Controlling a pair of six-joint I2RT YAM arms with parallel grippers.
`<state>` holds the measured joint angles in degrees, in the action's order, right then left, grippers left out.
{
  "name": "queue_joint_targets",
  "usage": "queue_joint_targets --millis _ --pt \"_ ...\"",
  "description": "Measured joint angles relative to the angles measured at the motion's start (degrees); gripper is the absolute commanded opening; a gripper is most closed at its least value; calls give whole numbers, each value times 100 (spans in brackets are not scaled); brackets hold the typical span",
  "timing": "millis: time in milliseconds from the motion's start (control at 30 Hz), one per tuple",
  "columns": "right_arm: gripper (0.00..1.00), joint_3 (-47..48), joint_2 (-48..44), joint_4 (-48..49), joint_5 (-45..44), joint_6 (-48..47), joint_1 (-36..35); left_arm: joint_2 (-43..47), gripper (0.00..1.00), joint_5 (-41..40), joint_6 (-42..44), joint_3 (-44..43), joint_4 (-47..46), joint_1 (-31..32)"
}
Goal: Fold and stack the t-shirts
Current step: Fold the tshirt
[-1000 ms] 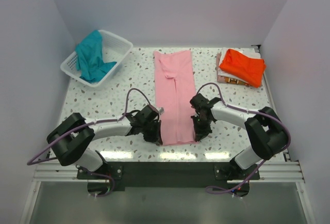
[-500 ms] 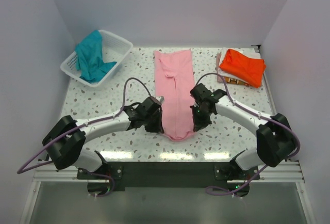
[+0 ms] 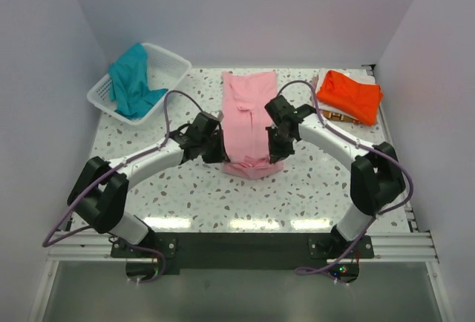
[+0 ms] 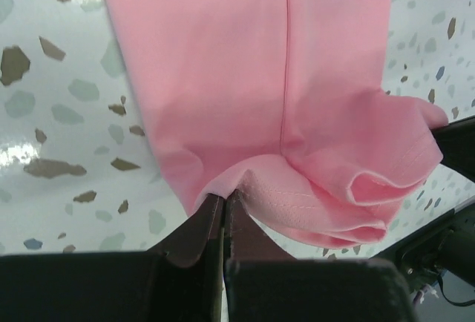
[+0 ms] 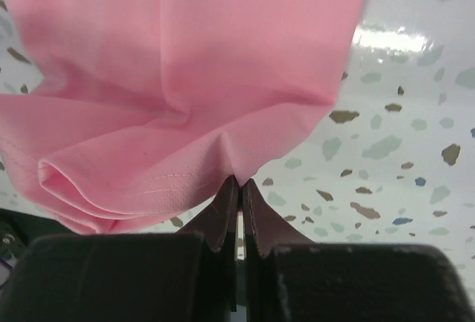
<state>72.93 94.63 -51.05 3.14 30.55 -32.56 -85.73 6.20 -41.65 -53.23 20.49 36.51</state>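
Pink t-shirt [image 3: 251, 114] lies lengthwise mid-table as a narrow strip. Its far end is flat and its near hem is bunched in loose folds. Left gripper [image 4: 224, 205] is pinched on the hem's left corner and right gripper [image 5: 239, 188] on its right corner (both wrist views show fingers closed with cloth between them). Orange t-shirt [image 3: 349, 93] sits folded at far right on a paler folded item. Teal t-shirt [image 3: 133, 83] is crumpled in the white basket [image 3: 175, 61], far left. Speckled table [image 3: 185, 192] is underneath.
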Motion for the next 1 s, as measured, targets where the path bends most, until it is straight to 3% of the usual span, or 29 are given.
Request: queue_joint_targets --millis 367,667,1000 --pt "0 1692 1541 -168 -170 -166 411 -1576 0 658 706 -1381 -55 -933" --pt "0 3620 2765 -466 -267 -278 809 -2789 0 1209 1086 -2931 -33 -1473" --pt "0 4391 3582 -588 -356 -356 1176 -3593 0 1458 1126 -3840 13 -1805"
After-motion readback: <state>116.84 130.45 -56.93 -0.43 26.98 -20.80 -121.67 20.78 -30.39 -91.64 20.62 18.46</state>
